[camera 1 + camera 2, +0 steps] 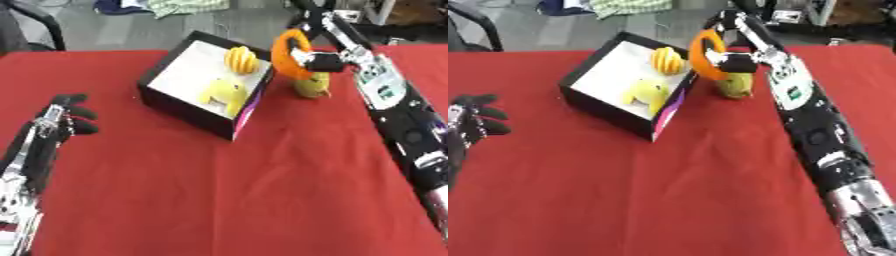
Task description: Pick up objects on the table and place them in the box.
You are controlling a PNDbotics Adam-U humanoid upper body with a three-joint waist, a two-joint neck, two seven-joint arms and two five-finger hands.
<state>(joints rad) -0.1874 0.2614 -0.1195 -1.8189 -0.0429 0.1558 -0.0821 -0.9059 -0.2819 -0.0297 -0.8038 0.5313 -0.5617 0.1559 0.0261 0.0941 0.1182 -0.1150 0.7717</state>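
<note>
A black box (184, 111) with a white floor stands askew at the table's far middle. Inside it lie a ridged yellow-orange fruit (241, 59) and a pale yellow object (224, 93). My right hand (322, 62) reaches in from the upper right and is shut on an orange curved object (283, 54), which hangs in the air beside the box's right corner. Just below that hand a yellow-green pear-shaped fruit (311, 85) stands on the red cloth. My left hand (59, 119) rests open at the left edge, far from the box.
A red cloth (227, 190) covers the table. My right forearm (398, 110) runs down the right side. Beyond the far edge lie grey floor, a chair at the upper left and some cloth.
</note>
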